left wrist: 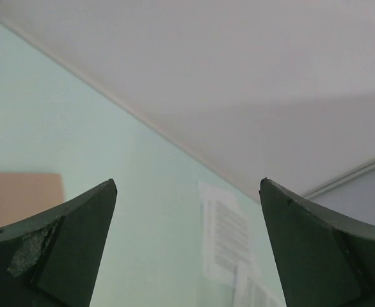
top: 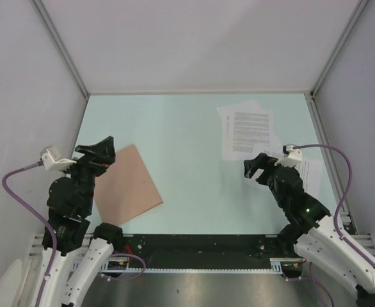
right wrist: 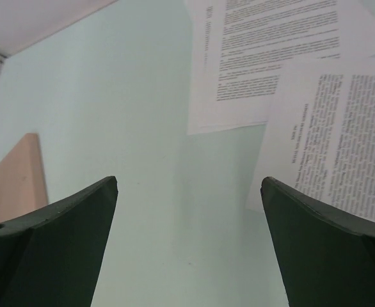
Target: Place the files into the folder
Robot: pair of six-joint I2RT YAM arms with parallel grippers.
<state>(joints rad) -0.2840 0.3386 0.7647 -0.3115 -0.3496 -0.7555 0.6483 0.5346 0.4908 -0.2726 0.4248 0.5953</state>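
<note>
The folder (top: pixel 127 185) lies flat on the pale green table (top: pixel 187 128), turned at an angle so that one corner points to the far side. Its salmon-brown face is plain in every view.

The files (top: pixel 248 131) lie well to the right of the folder and farther back. They are loose white sheets fanned over one another, with bare table between them and the folder. The top sheet carries blocks of small black print in lines. One more printed sheet (top: pixel 310 171) lies nearer than the rest, also right of the folder, partly hidden by the right arm.

In the right wrist view this nearer sheet shows a short heading in capitals running sideways beside its columns of text. The heading and the body text are too small and blurred to read.

The left gripper (top: pixel 101 150) sits at the folder's left edge, over its far left side. Its fingers (left wrist: pixel 79 224) are spread wide, with only table, wall and printed sheets showing between them. It does not touch the card.

The right gripper (top: pixel 255 167) is well to the right of the folder, at the near edge of the fanned sheets. Its fingers (right wrist: pixel 322 236) are likewise spread wide and hold nothing; bare table shows between them.
</note>
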